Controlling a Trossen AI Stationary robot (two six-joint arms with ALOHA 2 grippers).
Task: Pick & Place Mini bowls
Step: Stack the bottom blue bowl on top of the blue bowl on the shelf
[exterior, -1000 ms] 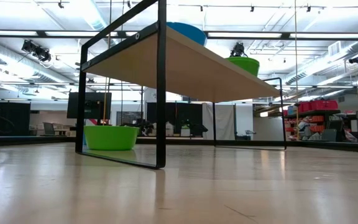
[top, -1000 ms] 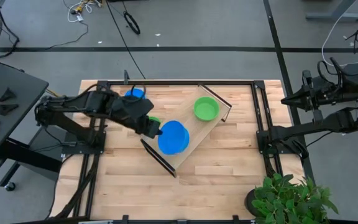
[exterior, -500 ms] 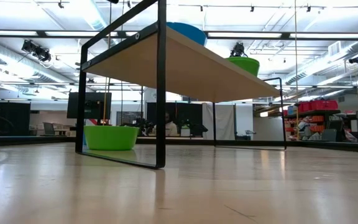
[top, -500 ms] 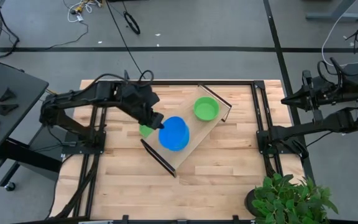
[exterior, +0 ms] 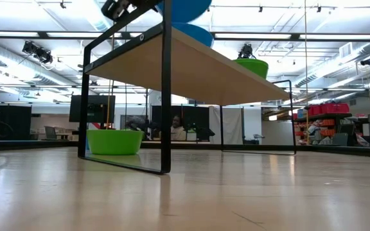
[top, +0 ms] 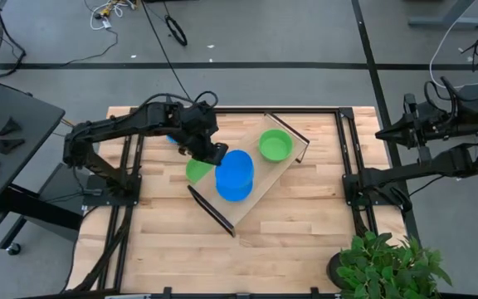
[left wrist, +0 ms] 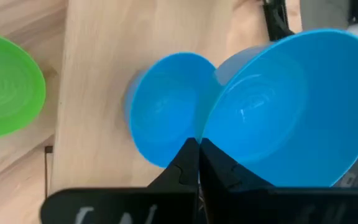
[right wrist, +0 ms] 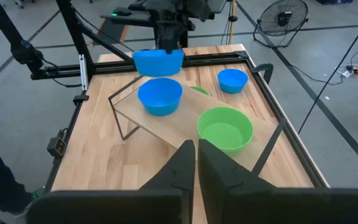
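Observation:
My left gripper [top: 212, 154] is shut on a bright blue mini bowl [top: 236, 176] and hangs over the pale wooden tray [top: 264, 178]. Right below it, a second blue bowl [right wrist: 160, 94] sits on the tray. A green bowl [top: 275, 145] stands farther along the tray. Another green bowl [top: 194, 171] rests on the table beside the tray's raised end. A third blue bowl [right wrist: 232, 79] sits on the table near the far-left corner. My right gripper [right wrist: 196, 152] is shut and waits off the table's right edge. My left gripper pinches the held blue bowl by its rim [left wrist: 199, 135], on the side toward the table's left. The fingers [right wrist: 168, 38] come from above, pointing down. The bowl hangs lifted clear, opening upward, just above the blue bowl [left wrist: 160, 118] on the tray.
The tray stands slanted on black wire legs [top: 210, 212], crossing the middle of the table. A black frame [top: 343, 141] runs along the table's sides. Bare wood lies near the front edge [top: 247, 266]. A potted plant [top: 384, 266] stands at the near-right corner.
My left gripper, shut on the blue bowl throughout, has swung a little toward the far edge and come down, so the bowl now shows in the low view just above the tray's blue bowl. The arm's move has uncovered the green bowl on the table.

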